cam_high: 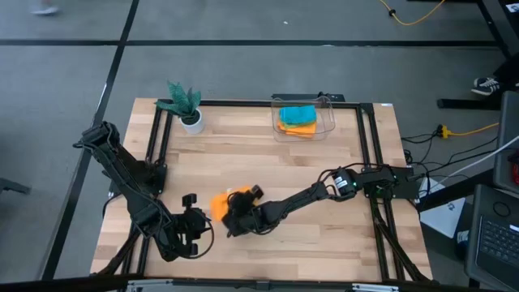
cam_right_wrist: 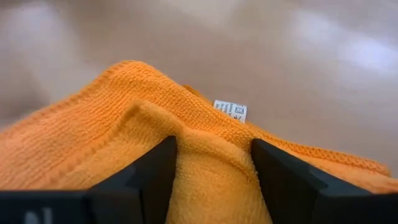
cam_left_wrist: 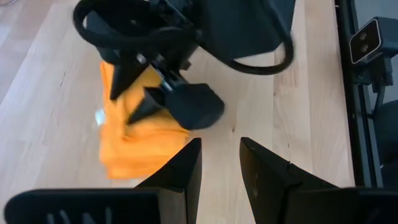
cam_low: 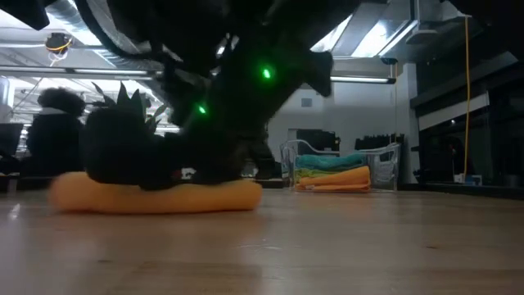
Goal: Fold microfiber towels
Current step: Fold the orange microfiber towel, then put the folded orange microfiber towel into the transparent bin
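Where the right gripper meets it, an orange towel lies bunched on the table's near half; entries follow.

Orange towel (cam_high: 220,203): folded into a thick pad, flat on the wood, left of the table's middle; a white tag (cam_right_wrist: 230,110) shows on its upper fold in the right wrist view.

Right gripper (cam_high: 237,212): down on the towel, jaws set around a raised ridge of the cloth, one finger (cam_right_wrist: 146,177) on each side, still part open.

Left gripper (cam_high: 195,221): just beside the towel, toward the table's left front; fingers (cam_left_wrist: 180,168) partly apart with bare wood showing in the gap, holding nothing, not touching the cloth.

Right arm (cam_high: 324,191): stretched low across the table from the right edge to the towel.

Left arm (cam_high: 122,170): folded at the left edge, reaching forward to the front.

Other towels (cam_high: 297,118): stacked in the bin, teal on top of orange in the high view; a green layer shows between them in the low view.

Bin (cam_high: 328,122): clear plastic, at the far edge right of centre, well apart from both grippers.

Plant (cam_high: 185,104): green leaves in a white pot, far edge, left of the bin.

Table (cam_high: 324,243): pale wood planks in a black frame.
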